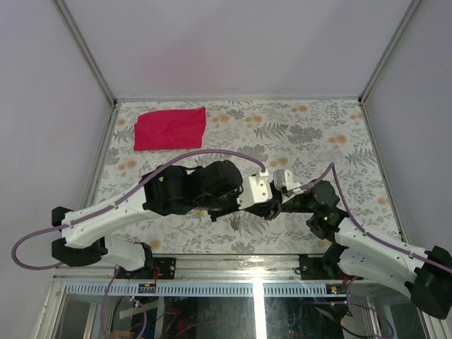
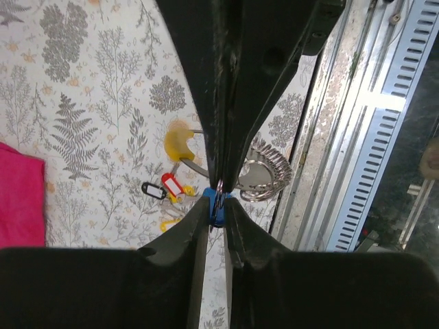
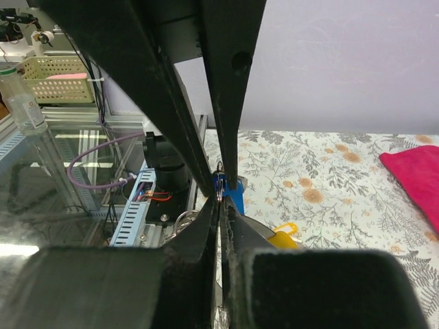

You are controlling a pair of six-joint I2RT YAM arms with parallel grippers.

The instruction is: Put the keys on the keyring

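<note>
The two arms meet tip to tip above the middle of the bench (image 2: 82, 82). The left tool (image 2: 218, 218) looks pinched on the head of the blue key (image 3: 233, 195). The right tool (image 3: 221, 203) is clamped fully shut against that same spot. A thin wire loop shows at the tips, but I cannot tell whether the right fingers grip it or only press on the key.

The keyring (image 2: 264, 175), a silvery ring with its chain, shows just beside the meeting point. It hangs from the tips. The other keys, a yellow one (image 2: 177, 140) and a red one (image 2: 169, 184) among them, lie close together below, well apart from the cloth (image 1: 170, 128).

The step looks like threading the blue key onto the ring. To do it well, one side should keep a firm hold while the other makes only tiny moves. The key's hole has to line up with the split in the ring, then slide round it rather than be pushed straight. Neither tool should let go until the key plainly hangs on the wire. A slip here would drop it among the loose keys.
</note>
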